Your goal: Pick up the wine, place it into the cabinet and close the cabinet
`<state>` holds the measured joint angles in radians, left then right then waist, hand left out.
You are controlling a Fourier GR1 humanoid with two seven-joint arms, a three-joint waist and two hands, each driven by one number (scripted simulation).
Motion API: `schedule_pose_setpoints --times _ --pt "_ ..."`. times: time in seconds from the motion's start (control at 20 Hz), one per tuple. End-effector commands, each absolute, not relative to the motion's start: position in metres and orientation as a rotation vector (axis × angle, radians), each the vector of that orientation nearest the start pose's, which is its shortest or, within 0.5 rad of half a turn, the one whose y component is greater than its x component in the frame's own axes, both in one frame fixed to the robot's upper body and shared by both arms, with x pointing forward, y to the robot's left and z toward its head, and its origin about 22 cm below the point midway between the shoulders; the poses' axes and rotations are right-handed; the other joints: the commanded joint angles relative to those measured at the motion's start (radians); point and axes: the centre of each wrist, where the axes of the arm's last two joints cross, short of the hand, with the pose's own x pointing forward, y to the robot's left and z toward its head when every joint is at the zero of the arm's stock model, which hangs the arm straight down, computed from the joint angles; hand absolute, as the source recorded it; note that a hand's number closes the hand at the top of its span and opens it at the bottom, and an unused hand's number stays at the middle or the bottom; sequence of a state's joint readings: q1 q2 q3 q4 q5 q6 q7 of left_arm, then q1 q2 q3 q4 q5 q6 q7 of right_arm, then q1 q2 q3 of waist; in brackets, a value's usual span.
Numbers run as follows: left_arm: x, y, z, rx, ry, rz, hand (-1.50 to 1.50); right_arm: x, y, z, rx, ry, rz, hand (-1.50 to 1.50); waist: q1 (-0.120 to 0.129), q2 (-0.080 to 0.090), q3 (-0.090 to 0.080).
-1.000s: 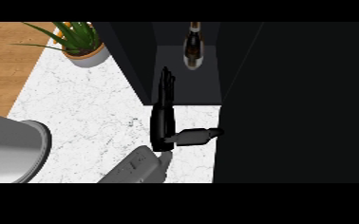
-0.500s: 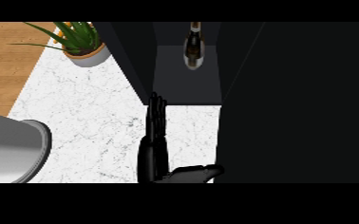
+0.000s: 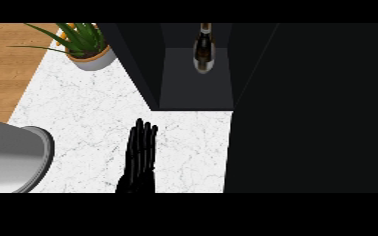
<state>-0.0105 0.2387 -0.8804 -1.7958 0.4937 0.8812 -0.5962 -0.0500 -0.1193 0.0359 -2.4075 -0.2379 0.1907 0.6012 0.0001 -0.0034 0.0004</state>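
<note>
Head view shows us the wine [image 3: 204, 48] standing upright inside the open cabinet [image 3: 196, 87], set toward the back of its floor, with nothing gripping it. One hand [image 3: 140, 155] shows over the white tabletop [image 3: 81, 110] near the lower edge, fingers straight and together, released and holding nothing; we cannot tell which hand it is, and no other hand shows. The dark door [image 3: 303, 110] stands open at the right, so we judge closing is what remains. Our worry: a swing that carries too fast could jolt the cabinet and tip the bottle, and a hand reaching across the opening could knock it. The plant [image 3: 85, 45] sits well clear at the left.
</note>
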Motion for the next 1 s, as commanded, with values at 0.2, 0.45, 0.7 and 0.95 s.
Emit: schedule_pose_setpoints --times 0.2,0.45,0.7,0.95 --pt "0.119 0.139 0.036 -0.256 -1.915 0.163 -1.50 0.142 -0.233 0.201 0.386 -1.814 0.496 1.50 0.000 0.000 0.000" --pt "0.117 0.159 0.041 -0.222 -1.925 0.161 -1.50 0.129 -0.216 0.199 0.445 -1.786 0.505 1.50 -0.001 -0.001 -0.001" --pt "0.119 0.197 0.061 -0.199 -1.944 0.169 -1.50 0.137 -0.208 0.180 0.579 -1.632 0.467 1.50 0.006 -0.001 -0.001" --pt "0.120 0.222 0.065 -0.169 -1.966 0.207 -1.50 0.126 -0.195 0.184 0.659 -1.597 0.535 1.50 0.006 -0.001 -0.001"
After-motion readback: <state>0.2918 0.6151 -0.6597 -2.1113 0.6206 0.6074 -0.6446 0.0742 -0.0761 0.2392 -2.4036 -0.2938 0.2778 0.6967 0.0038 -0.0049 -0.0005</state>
